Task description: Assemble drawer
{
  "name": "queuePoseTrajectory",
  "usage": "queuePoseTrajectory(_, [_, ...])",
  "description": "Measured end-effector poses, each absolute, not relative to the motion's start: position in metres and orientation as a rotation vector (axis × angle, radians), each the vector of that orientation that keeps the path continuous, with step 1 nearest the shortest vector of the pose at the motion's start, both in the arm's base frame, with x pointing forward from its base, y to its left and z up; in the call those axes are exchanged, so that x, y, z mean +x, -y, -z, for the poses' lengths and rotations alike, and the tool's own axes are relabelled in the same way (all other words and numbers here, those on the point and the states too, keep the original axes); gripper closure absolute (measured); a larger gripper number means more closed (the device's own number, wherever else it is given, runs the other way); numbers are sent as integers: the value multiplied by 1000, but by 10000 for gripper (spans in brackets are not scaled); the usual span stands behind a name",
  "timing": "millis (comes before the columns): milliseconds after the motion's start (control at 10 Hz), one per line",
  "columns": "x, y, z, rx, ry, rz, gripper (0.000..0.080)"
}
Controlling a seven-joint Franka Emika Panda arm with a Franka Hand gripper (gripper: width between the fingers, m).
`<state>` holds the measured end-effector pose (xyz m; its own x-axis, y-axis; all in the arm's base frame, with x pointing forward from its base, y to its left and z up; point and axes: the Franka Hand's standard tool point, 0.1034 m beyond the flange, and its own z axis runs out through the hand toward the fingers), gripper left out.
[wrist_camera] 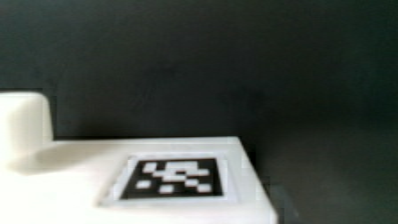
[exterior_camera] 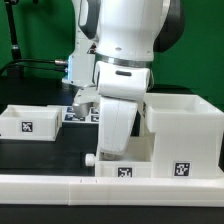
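Tool (exterior_camera: 113,148) over knobbed tray (exterior_camera: 125,170), beside casing (exterior_camera: 185,125)

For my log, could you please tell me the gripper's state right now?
White two-finger gripper: cannot be told; its fingertips do not show clearly, low over the matte white knobbed plastic tray.

Below the pincer (exterior_camera: 114,148) the way down is blocked by a knobbed tray (exterior_camera: 125,168); its tag (wrist_camera: 175,177) and knob (wrist_camera: 22,125) are seen close in the wrist view. Just beside the pincer, on the exterior view's right, passage is barred by the tall casing (exterior_camera: 185,128). On the camera side, the table edge is closed by the low border wall (exterior_camera: 60,186). Toward the exterior view's left, bare black table (exterior_camera: 50,150) is left open up to the second tray (exterior_camera: 28,122), well apart.
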<state>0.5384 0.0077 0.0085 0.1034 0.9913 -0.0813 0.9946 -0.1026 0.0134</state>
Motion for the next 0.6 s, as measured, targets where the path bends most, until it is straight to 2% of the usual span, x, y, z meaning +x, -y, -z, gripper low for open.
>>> queuePoseTrajectory(600, [539, -9, -8, 2236, -2107, 83, 755])
